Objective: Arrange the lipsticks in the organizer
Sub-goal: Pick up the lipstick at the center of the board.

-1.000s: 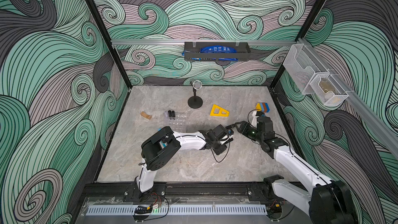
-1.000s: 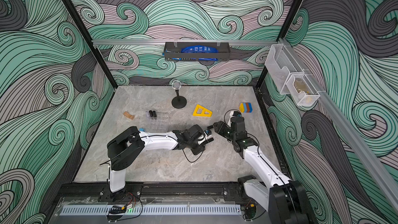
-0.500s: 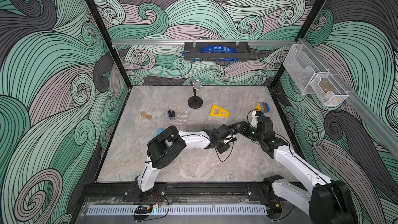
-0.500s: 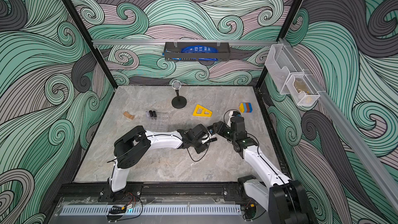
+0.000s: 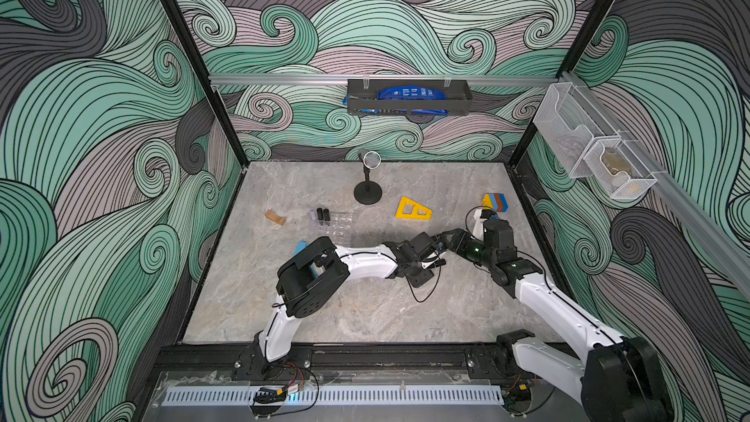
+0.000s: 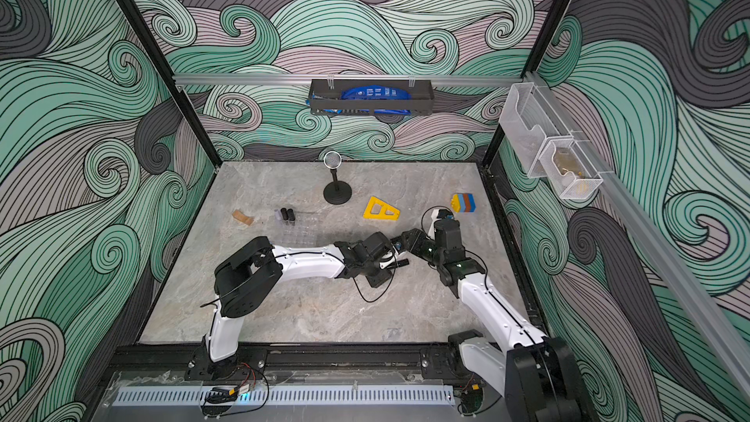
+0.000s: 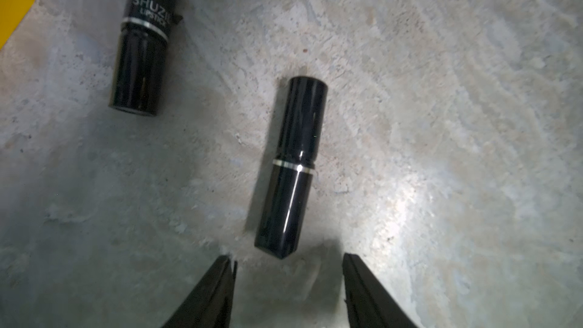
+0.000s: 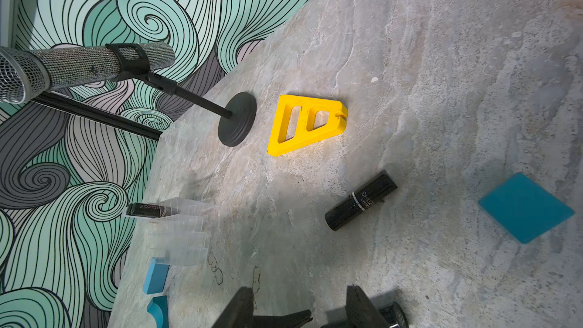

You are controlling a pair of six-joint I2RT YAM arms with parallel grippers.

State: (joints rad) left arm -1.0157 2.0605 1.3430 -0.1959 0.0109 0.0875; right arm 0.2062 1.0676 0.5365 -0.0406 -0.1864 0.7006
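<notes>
Two lipsticks [image 5: 322,216], glossy black tubes, stand upright in the 10 o'clock corner of the organizer [image 5: 341,227], a clear gridded tray lying toward 11 o'clock from the middle of the desk [image 5: 365,310]. Two more lie flat toward 3 o'clock, under the arms. A plain lipstick [image 7: 291,165], ringed by a thin silver band, lies just ahead of the left jaws, which stand spread and touch nothing. A lettered lipstick [image 7: 142,39] with pale print above its band lies apart from it. The right jaws are spread as well. The desk is mottled grey-beige stone. A microphone stand [image 5: 367,192] sits at 12 o'clock and a yellow triangular frame [image 5: 413,209] at 1 o'clock. Teal, lilac and grey swirls cover the walls [image 5: 101,156], and black posts stand at the far corners.
</notes>
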